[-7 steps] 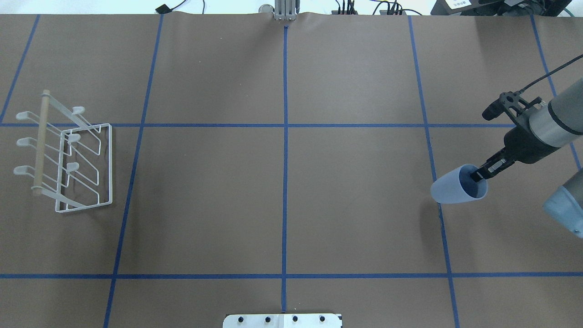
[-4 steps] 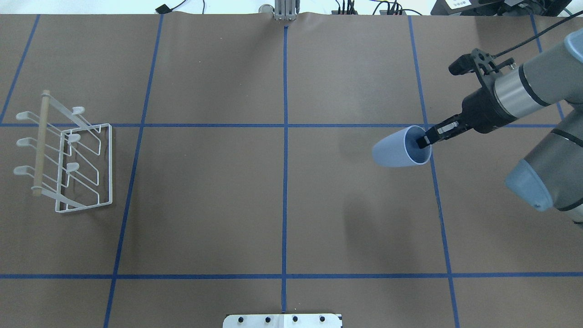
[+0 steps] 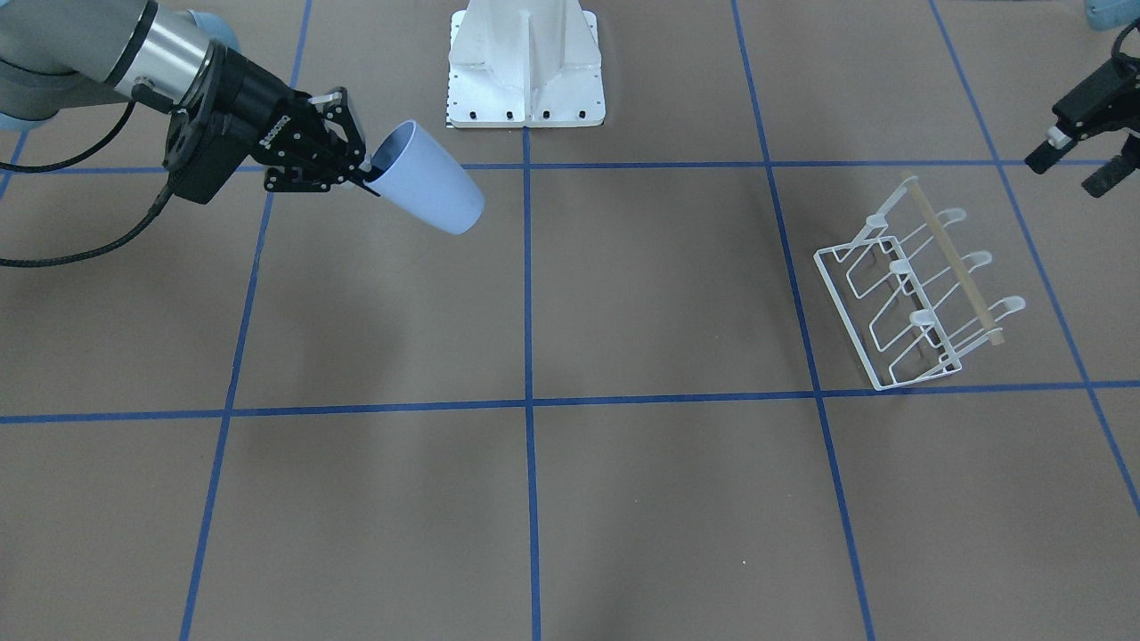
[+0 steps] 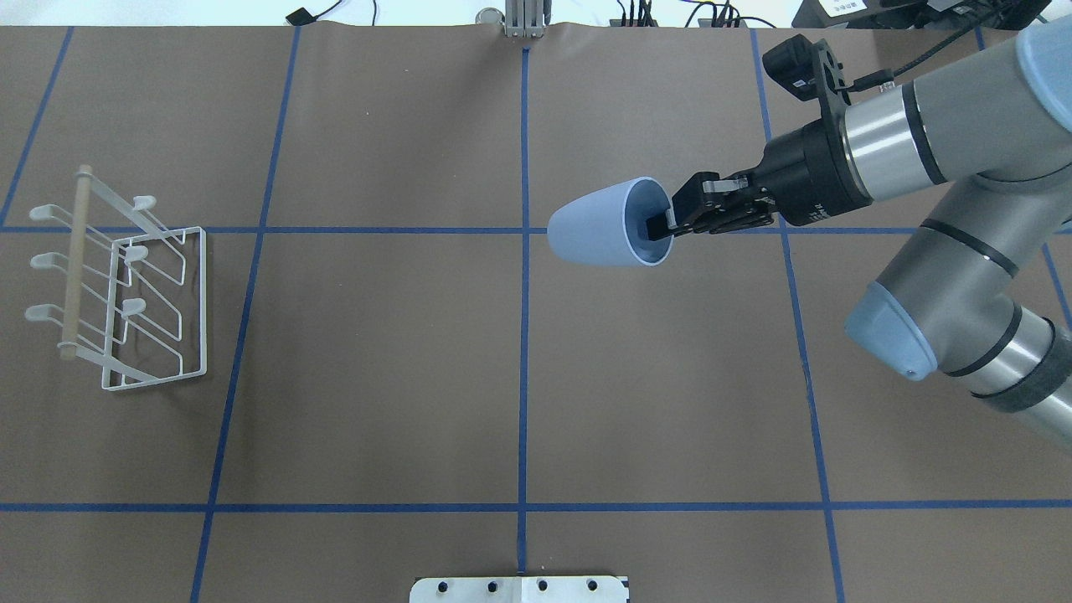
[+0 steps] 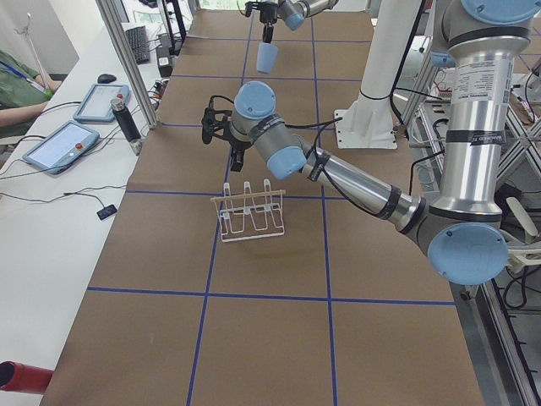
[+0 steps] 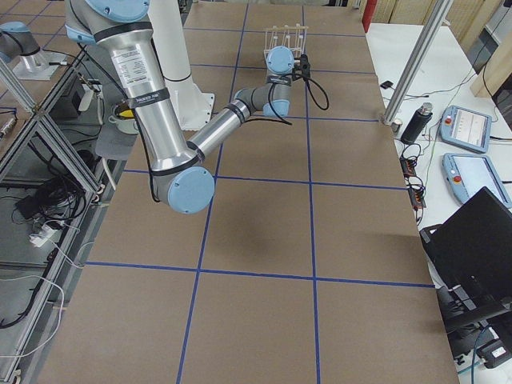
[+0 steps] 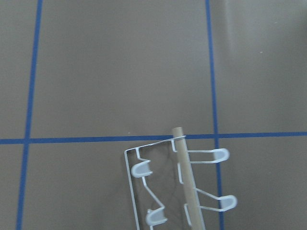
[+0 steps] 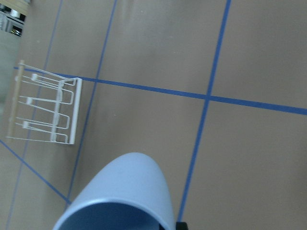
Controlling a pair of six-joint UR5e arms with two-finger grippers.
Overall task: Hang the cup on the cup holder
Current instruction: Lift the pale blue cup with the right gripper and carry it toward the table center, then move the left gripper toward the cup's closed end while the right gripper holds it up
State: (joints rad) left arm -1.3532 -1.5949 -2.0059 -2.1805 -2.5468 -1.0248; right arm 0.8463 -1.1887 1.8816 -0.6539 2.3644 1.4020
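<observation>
One finger of the right tool (image 4: 663, 226) sits inside the mouth of the pale-blue, handleless plastic tumbler (image 4: 596, 233) and the other lies outside it. The tool is therefore clamped on the rim wall. It carries the cup clear of the brown paper-covered worktop (image 4: 377, 394), and the cup lies almost on its side. Its narrow base points toward the robot's left, and it hangs just right of the worktop's centre line.

The cup looks light and stiff, with a smooth matte skin. A pinch on one thin wall should bear the weight, but it could let the cup swivel or slip if it bumps anything. I judge the rim a workable place to hold. The inner finger takes up part of the opening, though, so a prong would have to enter beside it once the mouth is turned downward.

Farther off, well apart from the cup at the robot's left end, stands the white wire rack with a light wooden rod handle (image 4: 74, 268). All six of its round-tipped prongs (image 4: 136, 253) are bare. Near it hovers the left tool (image 3: 1073, 174), with its fingers spread and nothing between them.
</observation>
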